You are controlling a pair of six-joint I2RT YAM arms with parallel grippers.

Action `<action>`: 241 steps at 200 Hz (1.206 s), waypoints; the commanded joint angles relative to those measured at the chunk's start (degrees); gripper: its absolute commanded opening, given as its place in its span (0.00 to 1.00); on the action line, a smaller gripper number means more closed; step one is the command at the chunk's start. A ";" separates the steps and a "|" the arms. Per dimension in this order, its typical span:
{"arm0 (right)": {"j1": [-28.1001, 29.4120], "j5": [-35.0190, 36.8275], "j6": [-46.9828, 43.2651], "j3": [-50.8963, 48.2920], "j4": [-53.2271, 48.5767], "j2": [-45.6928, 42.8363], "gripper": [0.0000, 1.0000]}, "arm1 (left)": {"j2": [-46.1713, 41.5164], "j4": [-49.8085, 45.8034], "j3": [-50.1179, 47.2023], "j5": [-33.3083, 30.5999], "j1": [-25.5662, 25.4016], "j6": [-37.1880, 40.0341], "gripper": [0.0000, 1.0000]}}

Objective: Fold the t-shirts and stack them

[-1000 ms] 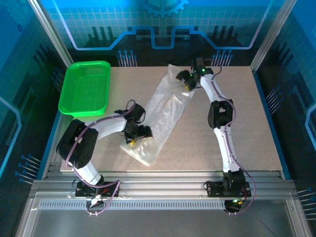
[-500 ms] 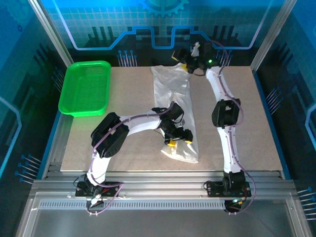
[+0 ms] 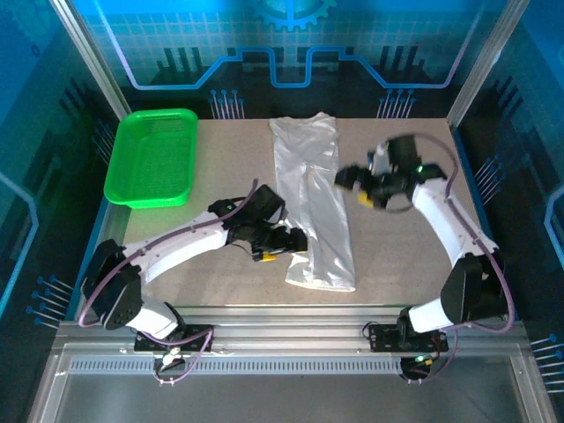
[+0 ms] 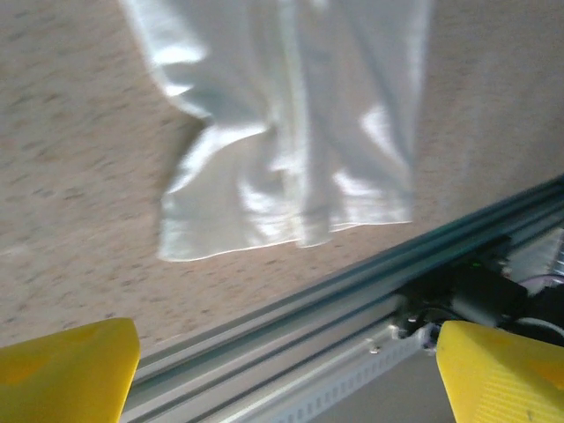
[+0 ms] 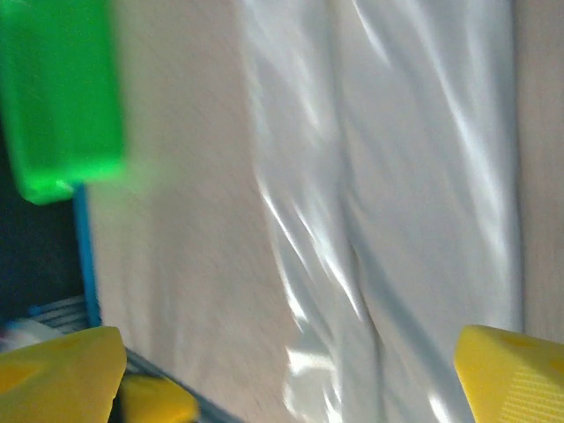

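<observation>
Top external — arms (image 3: 176, 242) (image 3: 449, 220) flanking t-shirt (image 3: 315, 211)

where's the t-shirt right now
In the top view the t-shirt lies as a long strip between the left gripper and right gripper, right of the green basket.

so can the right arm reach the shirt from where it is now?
Probably yes. The right end effector hangs open just beside the right edge of the shirt, about mid-length, with nothing between them. The left end effector is on the opposite side, nearer the front, so it shouldn't block.
</observation>
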 commanded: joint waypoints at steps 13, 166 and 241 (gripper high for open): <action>5.62 0.38 6.57 -19.99 0.08 -11.12 0.90 | 2.45 10.27 -8.40 1.61 -0.20 -4.64 0.80; 10.12 2.96 6.62 -30.85 4.82 -1.86 0.42 | 18.24 22.02 -9.66 5.77 -2.55 -7.02 0.23; 12.52 3.85 9.92 -31.46 -4.74 -13.34 0.13 | 6.03 19.20 -16.23 3.61 -3.94 -10.89 0.00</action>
